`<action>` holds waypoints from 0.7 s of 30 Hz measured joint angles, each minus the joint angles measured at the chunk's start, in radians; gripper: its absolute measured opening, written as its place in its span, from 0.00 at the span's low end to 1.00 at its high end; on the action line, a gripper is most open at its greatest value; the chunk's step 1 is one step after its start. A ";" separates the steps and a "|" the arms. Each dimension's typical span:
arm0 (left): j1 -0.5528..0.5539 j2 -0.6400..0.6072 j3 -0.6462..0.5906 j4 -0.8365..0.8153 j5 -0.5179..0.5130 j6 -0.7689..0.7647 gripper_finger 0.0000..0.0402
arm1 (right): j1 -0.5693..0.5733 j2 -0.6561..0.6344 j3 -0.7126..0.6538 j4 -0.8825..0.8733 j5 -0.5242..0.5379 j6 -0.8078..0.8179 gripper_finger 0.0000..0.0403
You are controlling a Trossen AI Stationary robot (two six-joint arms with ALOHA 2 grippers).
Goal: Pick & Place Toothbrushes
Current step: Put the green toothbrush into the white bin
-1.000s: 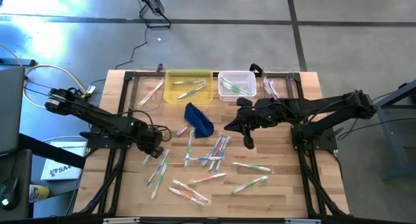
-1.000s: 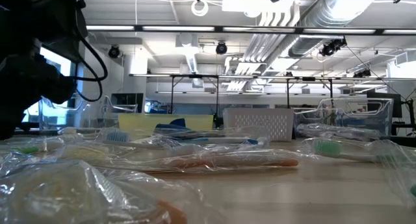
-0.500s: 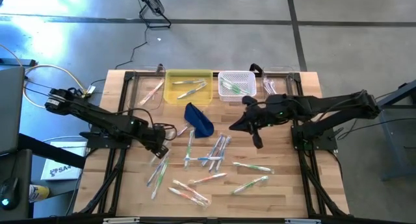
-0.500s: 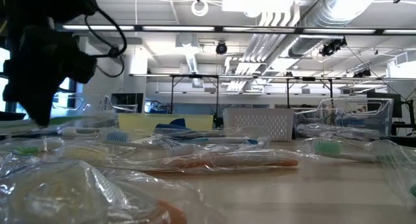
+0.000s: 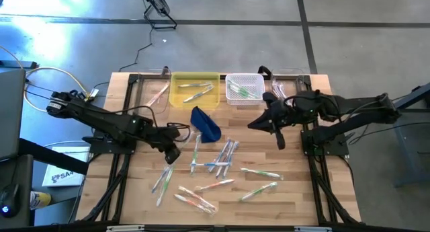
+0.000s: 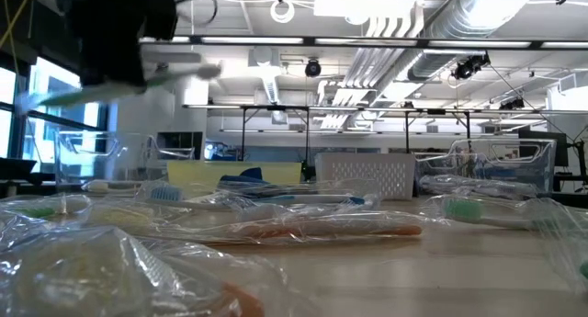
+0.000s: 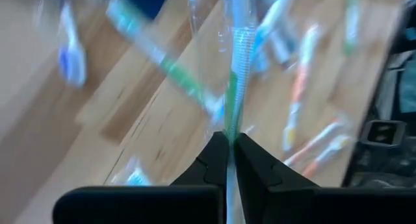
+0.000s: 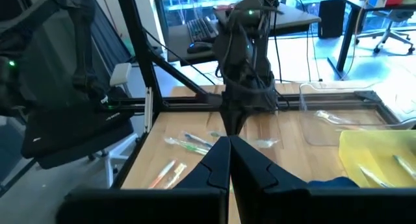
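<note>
From above, I saw a wooden table (image 5: 295, 191) with wrapped toothbrushes (image 5: 222, 166) scattered across its middle and near side, white or clear with green, blue, pink or orange accents. More lay in a row of bins along the far edge: a clear bin (image 5: 156, 95), a yellow bin (image 5: 195, 90), a white basket (image 5: 244, 87) and another clear bin (image 5: 285, 89). A dark blue pouch (image 5: 205, 124) sat just in front of the yellow bin.

My left gripper (image 5: 172, 155) hung over the left part of the scatter, its fingers (image 7: 209, 160) clamped on one green-accented toothbrush (image 7: 238, 52) in a clear wrapper. In the low view that toothbrush (image 6: 119, 84) was lifted clear of the table, tilted, under the dark gripper body.

My right gripper (image 5: 279, 140) was above the table's right half, in front of the white basket, its fingers (image 8: 214, 164) pressed together with nothing between them. Its wrist view looked across the table toward the left arm (image 8: 244, 62).
</note>
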State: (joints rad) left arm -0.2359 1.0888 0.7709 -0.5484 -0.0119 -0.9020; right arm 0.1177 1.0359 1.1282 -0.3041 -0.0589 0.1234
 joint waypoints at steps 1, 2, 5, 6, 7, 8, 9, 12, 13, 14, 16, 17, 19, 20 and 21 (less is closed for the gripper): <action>0.000 0.000 0.022 0.000 -0.008 0.019 0.01 | 0.000 -0.003 0.000 0.000 0.000 0.000 0.00; 0.000 0.000 0.046 0.000 -0.019 0.040 0.01 | 0.000 -0.007 0.000 0.001 0.000 0.000 0.00; 0.000 0.000 0.120 0.000 -0.046 0.112 0.01 | 0.000 -0.017 0.000 0.001 0.000 0.000 0.00; 0.000 -0.001 0.144 0.002 -0.055 0.137 0.01 | 0.000 -0.018 0.000 0.001 0.000 0.000 0.00; 0.000 -0.001 0.170 0.003 -0.068 0.165 0.01 | 0.000 -0.018 0.000 0.001 0.000 0.000 0.00; 0.000 -0.001 0.195 0.002 -0.084 0.195 0.01 | 0.000 -0.018 0.000 0.001 0.000 0.000 0.00; 0.000 -0.001 0.220 0.003 -0.101 0.228 0.01 | 0.000 -0.018 0.000 0.001 0.000 0.000 0.00; 0.000 -0.001 0.286 0.029 -0.153 0.332 0.01 | 0.000 -0.024 0.000 0.006 0.000 -0.010 0.00; 0.000 -0.001 0.309 0.034 -0.167 0.365 0.01 | 0.000 -0.025 0.000 0.014 0.001 -0.019 0.00; 0.000 -0.001 0.330 0.033 -0.186 0.398 0.01 | 0.000 -0.025 0.000 0.024 0.006 -0.022 0.00; 0.000 -0.002 0.367 0.033 -0.216 0.458 0.01 | -0.001 -0.024 0.000 0.052 0.008 -0.023 0.00; 0.000 -0.002 0.383 0.033 -0.228 0.485 0.01 | -0.005 -0.024 0.000 0.073 0.008 -0.023 0.00; 0.001 -0.001 0.410 0.029 -0.247 0.533 0.01 | -0.014 -0.024 0.000 0.117 0.007 -0.023 0.00; 0.001 -0.001 0.425 0.030 -0.259 0.554 0.01 | -0.018 -0.024 0.000 0.137 0.008 -0.023 0.00; 0.001 -0.001 0.438 0.031 -0.265 0.572 0.01 | -0.022 -0.024 0.000 0.155 0.008 -0.023 0.00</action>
State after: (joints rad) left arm -0.2352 1.0874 1.2085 -0.5173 -0.2772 -0.3303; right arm 0.0958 1.0119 1.1282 -0.1492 -0.0505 0.1001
